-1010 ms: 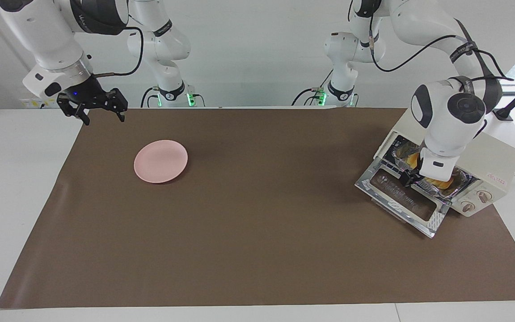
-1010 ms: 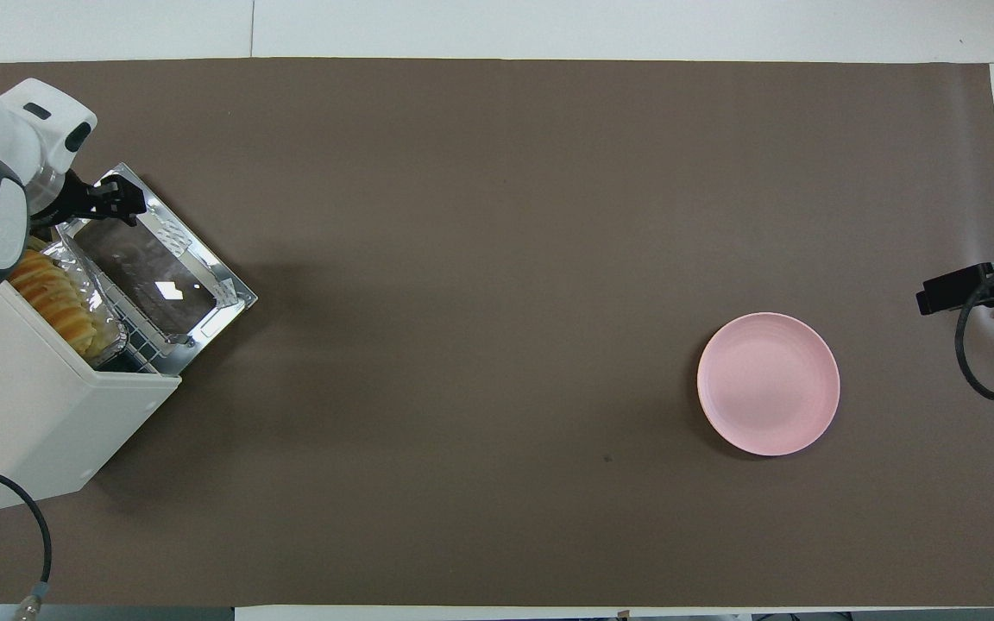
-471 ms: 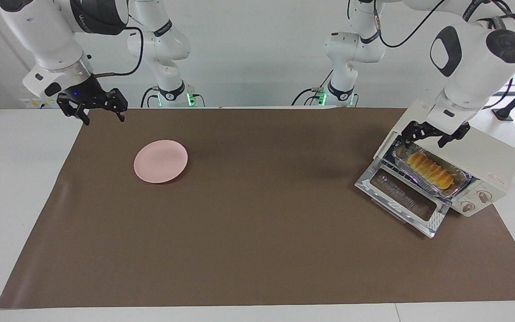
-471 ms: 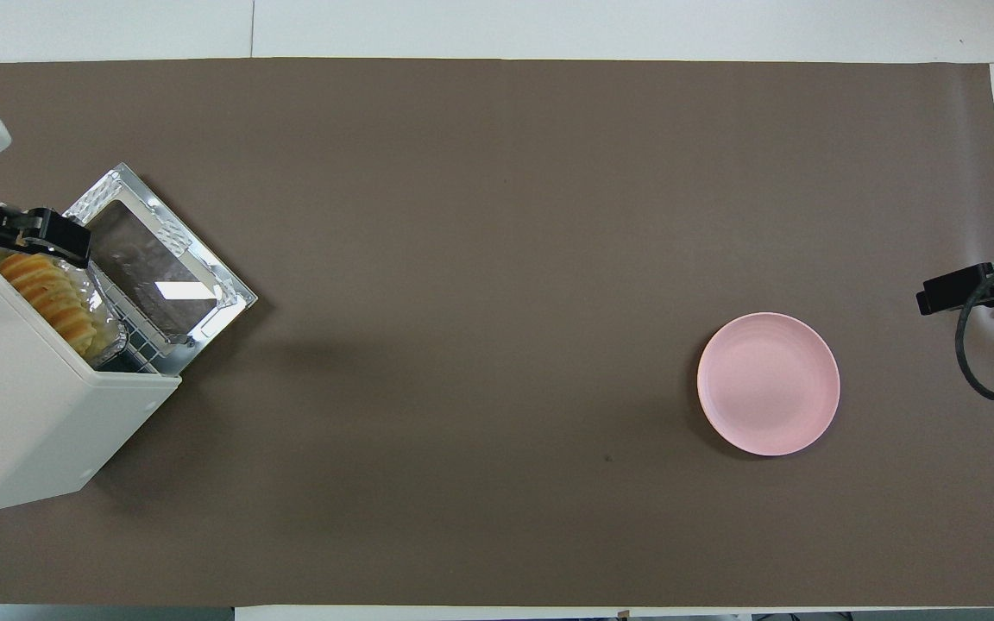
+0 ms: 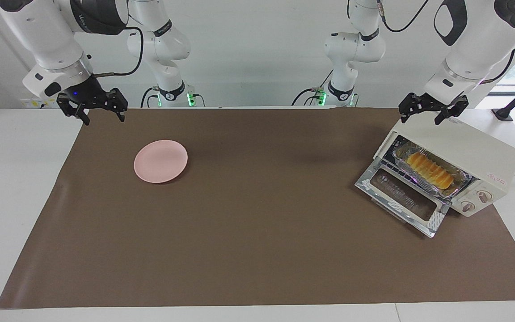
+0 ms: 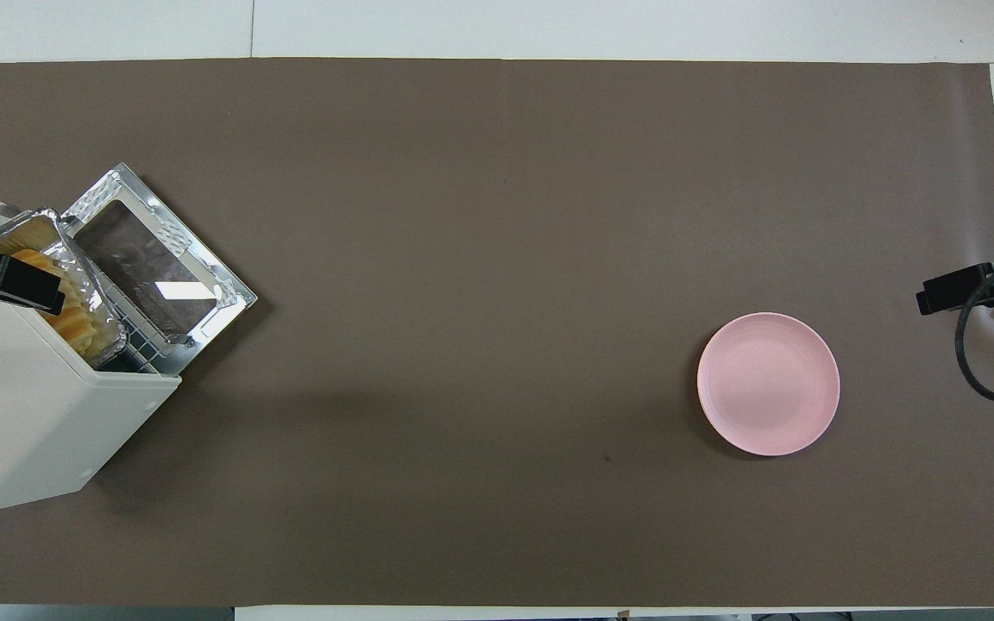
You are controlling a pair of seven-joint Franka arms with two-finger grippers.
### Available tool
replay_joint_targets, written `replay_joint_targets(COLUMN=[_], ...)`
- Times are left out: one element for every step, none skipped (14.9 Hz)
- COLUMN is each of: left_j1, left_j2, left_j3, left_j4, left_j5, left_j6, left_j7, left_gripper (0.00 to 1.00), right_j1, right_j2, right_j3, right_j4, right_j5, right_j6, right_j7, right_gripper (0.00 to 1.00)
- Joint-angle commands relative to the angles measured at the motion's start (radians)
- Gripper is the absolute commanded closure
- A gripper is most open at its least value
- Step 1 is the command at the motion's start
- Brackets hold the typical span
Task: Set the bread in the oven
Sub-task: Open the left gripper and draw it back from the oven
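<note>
Left gripper [image 5: 433, 112], jaws wide and empty, has risen clear above the oven [image 5: 485, 154]; bread [image 5: 430, 169] lies inside on foil tray [image 5: 400, 154], door [image 5: 403, 201] still down. Right gripper [image 5: 91, 107] waits, open.

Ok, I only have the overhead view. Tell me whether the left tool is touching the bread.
Observer: No. The left tool hangs open above the oven, clear of the bread.
Operator: Confirm the bread is all in.
Observer: Yes, it lies whole in the foil tray in the oven; the door is down.
Operator: Report the right tool.
Observer: Open and empty, the right tool hangs over the mat's edge.
</note>
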Motion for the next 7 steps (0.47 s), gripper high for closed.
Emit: replay_joint_targets(left_j1=[0.062, 0.072, 0.096, 0.114, 0.112, 0.102, 0.112], left_j2=[-0.026, -0.027, -0.020, -0.020, -0.017, -0.018, -0.017], left_j3=[-0.047, -0.049, -0.058, -0.075, -0.076, -0.076, -0.075], left_j4=[-0.030, -0.026, -0.017, -0.011, -0.018, -0.024, -0.023], left_j5=[-0.021, -0.025, -0.037, -0.063, -0.068, -0.065, -0.065], left_j6=[0.020, 0.036, 0.036, 0.042, 0.057, 0.066, 0.068], left_j7=[0.010, 0.013, 0.013, 0.012, 0.007, 0.009, 0.009], left_gripper=[0.00, 0.00, 0.00, 0.00, 0.00, 0.00, 0.00], right_j1=[-0.013, -0.015, -0.013, -0.013, -0.013, -0.013, -0.013], right_j2=[-0.015, -0.015, -0.015, -0.015, -0.015, -0.015, -0.015], right_j3=[0.008, 0.008, 0.008, 0.008, 0.008, 0.008, 0.008], right_j4=[-0.012, -0.013, -0.013, -0.013, -0.012, -0.012, -0.013], right_j5=[0.017, 0.017, 0.017, 0.017, 0.017, 0.017, 0.017], right_j6=[-0.001, -0.001, -0.001, -0.001, -0.001, -0.001, -0.001], right_j7=[0.012, 0.012, 0.012, 0.013, 0.012, 0.012, 0.013], right_gripper=[0.00, 0.00, 0.00, 0.00, 0.00, 0.00, 0.00])
